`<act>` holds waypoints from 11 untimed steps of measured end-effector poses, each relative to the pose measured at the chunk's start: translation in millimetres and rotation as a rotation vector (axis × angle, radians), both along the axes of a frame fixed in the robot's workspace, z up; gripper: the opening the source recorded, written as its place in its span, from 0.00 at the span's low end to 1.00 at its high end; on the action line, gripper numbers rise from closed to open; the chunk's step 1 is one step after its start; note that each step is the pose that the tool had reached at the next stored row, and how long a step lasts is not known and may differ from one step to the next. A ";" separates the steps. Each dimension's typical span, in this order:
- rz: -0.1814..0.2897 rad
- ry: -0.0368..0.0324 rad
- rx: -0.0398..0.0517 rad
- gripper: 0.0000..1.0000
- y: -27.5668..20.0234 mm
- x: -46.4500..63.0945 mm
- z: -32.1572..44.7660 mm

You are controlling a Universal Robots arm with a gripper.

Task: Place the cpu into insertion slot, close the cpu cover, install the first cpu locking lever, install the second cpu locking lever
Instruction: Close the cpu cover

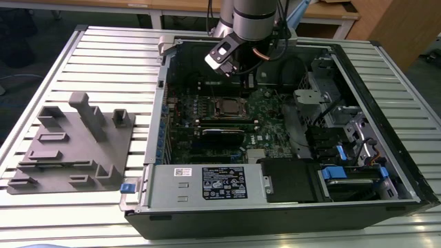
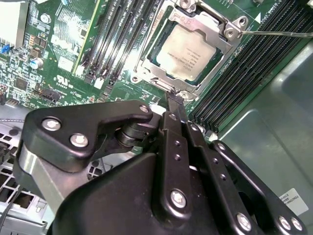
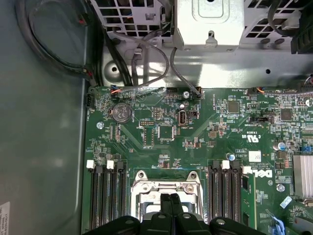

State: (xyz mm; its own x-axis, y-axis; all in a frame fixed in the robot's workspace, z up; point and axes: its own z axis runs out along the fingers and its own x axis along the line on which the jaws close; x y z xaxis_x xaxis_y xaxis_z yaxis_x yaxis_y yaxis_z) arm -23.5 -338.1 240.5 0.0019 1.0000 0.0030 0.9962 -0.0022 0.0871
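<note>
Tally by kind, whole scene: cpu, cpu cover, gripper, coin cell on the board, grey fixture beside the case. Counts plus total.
cpu: 1
cpu cover: 1
gripper: 1
coin cell: 1
grey fixture: 1
Total: 5

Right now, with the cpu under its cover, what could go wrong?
The tool, shut, sits at the edge of the cpu cover; a slip could scrape the green board. A thin locking lever juts over the memory slots, seemingly unlatched, so the cover could lift off the cpu.
</note>
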 end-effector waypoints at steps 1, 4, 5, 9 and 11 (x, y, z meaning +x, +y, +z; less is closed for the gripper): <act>0.003 -0.0001 0.0001 0.11 0.0 0.0 0.0; 0.014 0.0000 0.0001 0.11 0.0 0.0 0.0; 0.022 -0.0001 0.0001 0.11 0.0 0.0 -0.1; 0.086 0.0000 0.0000 0.11 0.0 0.0 -0.2; 0.122 0.0000 0.0000 0.11 0.0 0.1 -0.3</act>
